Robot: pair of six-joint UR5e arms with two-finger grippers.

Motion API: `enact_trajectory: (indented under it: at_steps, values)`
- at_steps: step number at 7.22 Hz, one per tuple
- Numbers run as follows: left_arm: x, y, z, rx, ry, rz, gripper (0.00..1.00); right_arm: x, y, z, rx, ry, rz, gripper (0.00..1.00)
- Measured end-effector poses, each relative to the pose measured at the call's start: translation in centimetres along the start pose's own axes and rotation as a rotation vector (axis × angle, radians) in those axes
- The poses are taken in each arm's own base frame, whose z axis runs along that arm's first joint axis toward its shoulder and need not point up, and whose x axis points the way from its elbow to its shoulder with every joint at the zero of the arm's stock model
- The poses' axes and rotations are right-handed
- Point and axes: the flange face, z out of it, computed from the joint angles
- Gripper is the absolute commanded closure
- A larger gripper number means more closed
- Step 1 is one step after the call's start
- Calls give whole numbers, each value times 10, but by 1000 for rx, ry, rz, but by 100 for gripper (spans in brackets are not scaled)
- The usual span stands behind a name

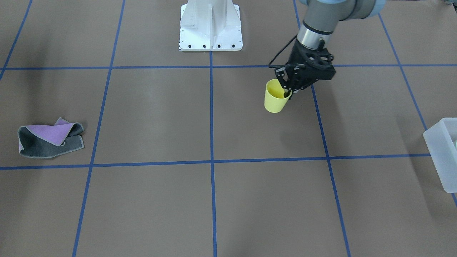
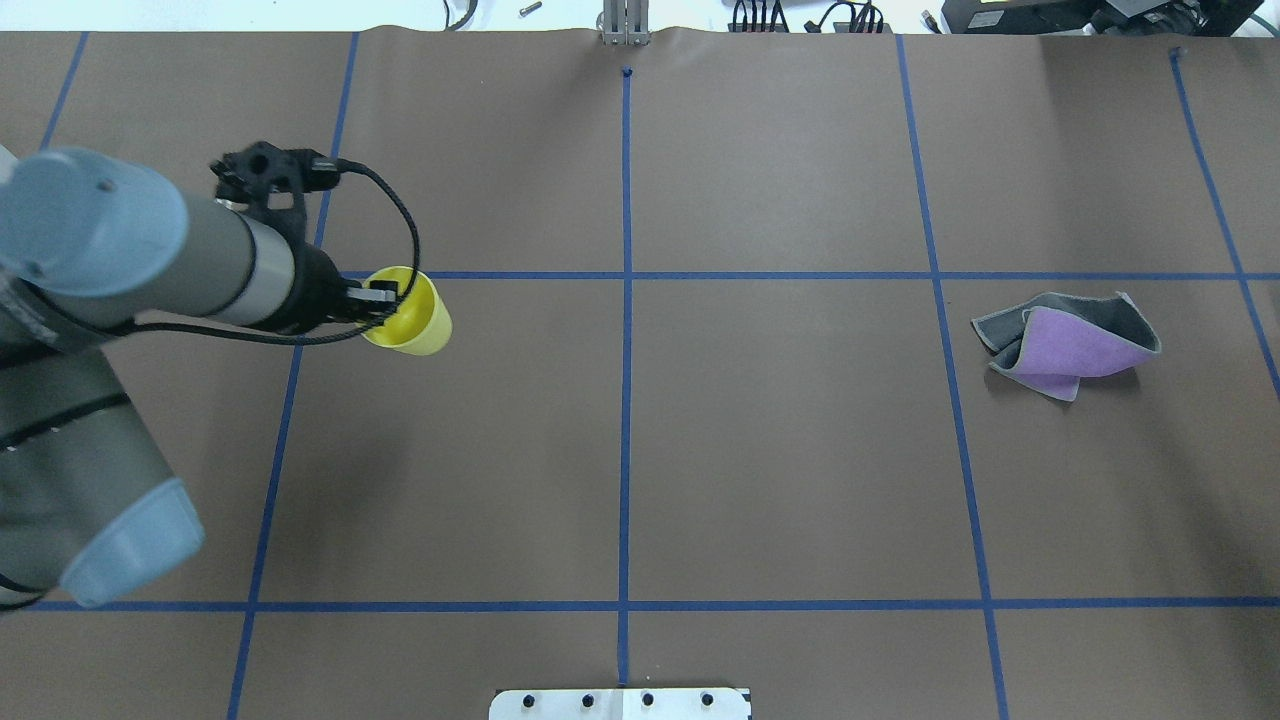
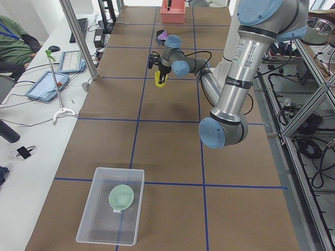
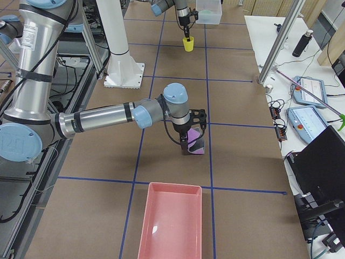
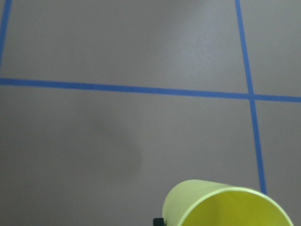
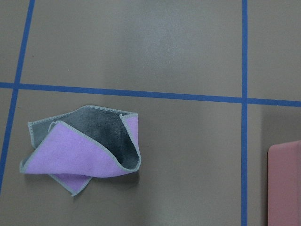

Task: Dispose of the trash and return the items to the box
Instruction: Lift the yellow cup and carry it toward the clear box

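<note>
Brown paper gridded with blue tape covers the table (image 2: 780,450). Nearest, at the end on the robot's left, stands the frosted bin (image 3: 88,212) with the mint bowl (image 3: 121,197) lying inside. Beyond wide bare squares, the left gripper (image 1: 289,92) pinches the yellow cup (image 1: 274,101) by its rim, one finger inside, and the cup is tilted. Farther on lies the purple-grey cloth (image 2: 1075,345), bare paper all round it. Only the two end views show the right gripper (image 4: 190,141), near the cloth; how wide it stands I cannot tell. A pink tray (image 4: 171,226) sits at the far end.
</note>
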Motion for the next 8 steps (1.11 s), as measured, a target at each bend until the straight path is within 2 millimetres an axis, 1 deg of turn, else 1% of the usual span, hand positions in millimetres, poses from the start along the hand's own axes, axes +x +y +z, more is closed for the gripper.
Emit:
enact_trajectory:
  at_steps: [2, 3, 4, 5, 6, 7, 8]
  values:
    - [-114, -41, -31, -30, -51, 138, 100, -1, 0, 2, -4, 0, -3, 0]
    - [-179, -61, -47, -44, -76, 207, 100, -1, 0, 3, -6, 1, -3, 0]
    - [-252, -84, -64, -54, -100, 271, 100, 0, 0, 4, -7, 2, -3, 0]
    - [-329, -104, -78, -65, -124, 323, 100, 0, 0, 4, -8, 2, -2, 0]
    - [-402, -118, -84, -86, -143, 366, 100, 0, 0, 5, -7, 1, -3, 0]
    - [-463, -127, -81, -107, -157, 394, 100, 0, 1, 5, -5, 0, -6, 0]
    - [-515, -128, -67, -117, -165, 407, 100, 0, 1, 5, -3, 0, -7, 0]
